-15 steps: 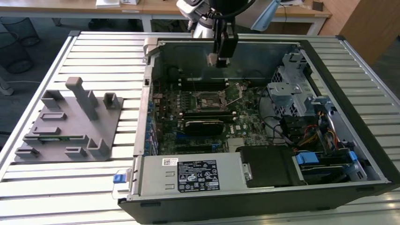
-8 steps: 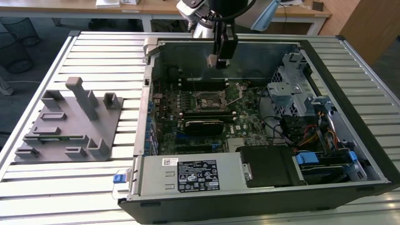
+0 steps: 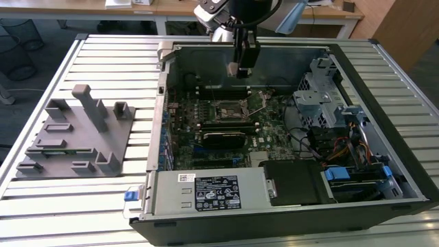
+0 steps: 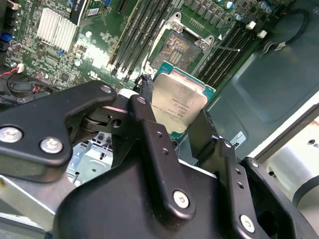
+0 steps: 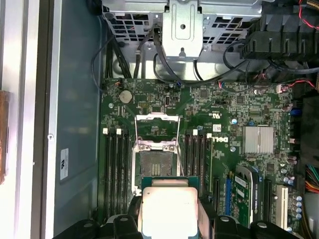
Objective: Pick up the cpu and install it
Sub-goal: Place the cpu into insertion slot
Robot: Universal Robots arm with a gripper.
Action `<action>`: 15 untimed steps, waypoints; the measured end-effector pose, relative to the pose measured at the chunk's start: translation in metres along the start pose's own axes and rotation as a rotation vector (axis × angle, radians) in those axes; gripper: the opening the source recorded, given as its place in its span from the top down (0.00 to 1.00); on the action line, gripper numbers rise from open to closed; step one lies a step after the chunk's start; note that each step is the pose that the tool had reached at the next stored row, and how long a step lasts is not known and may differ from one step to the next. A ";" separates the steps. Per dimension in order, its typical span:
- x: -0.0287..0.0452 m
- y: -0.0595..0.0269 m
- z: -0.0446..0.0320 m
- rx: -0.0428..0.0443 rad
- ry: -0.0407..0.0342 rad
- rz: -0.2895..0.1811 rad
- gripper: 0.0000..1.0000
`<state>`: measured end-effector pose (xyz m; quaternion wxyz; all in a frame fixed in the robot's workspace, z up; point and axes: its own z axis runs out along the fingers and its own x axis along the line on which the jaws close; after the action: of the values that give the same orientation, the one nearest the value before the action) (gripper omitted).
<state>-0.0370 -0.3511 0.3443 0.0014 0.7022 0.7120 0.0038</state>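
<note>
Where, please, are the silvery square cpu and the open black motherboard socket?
silvery square cpu (image 5: 168,211), first wrist view, centre of metal top.
open black motherboard socket (image 5: 156,164), first wrist view, its pin field.

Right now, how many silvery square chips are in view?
1: the chip is held in the gripper above the motherboard, near the empty socket. Others could be hidden.

A lab in an office room — a slatted metal bench (image 3: 103,56) carries an opened computer case (image 3: 274,226). Wooden desks (image 3: 61,7) stand at twelve o'clock, wire bins (image 3: 17,36) at ten
</note>
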 end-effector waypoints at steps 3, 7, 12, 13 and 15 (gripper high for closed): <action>0.0000 0.0000 0.0026 0.0000 0.0000 0.000 0.47; 0.0000 0.0000 0.0058 0.0000 -0.0001 0.000 0.47; 0.0000 -0.0001 0.0092 0.0000 -0.0001 0.000 0.47; 0.0000 -0.0001 0.0098 0.0000 -0.0001 0.000 0.47; -0.0001 -0.0001 0.0114 0.0000 0.0000 0.000 0.47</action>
<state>-0.0370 -0.3511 0.3329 0.0014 0.7022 0.7120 0.0038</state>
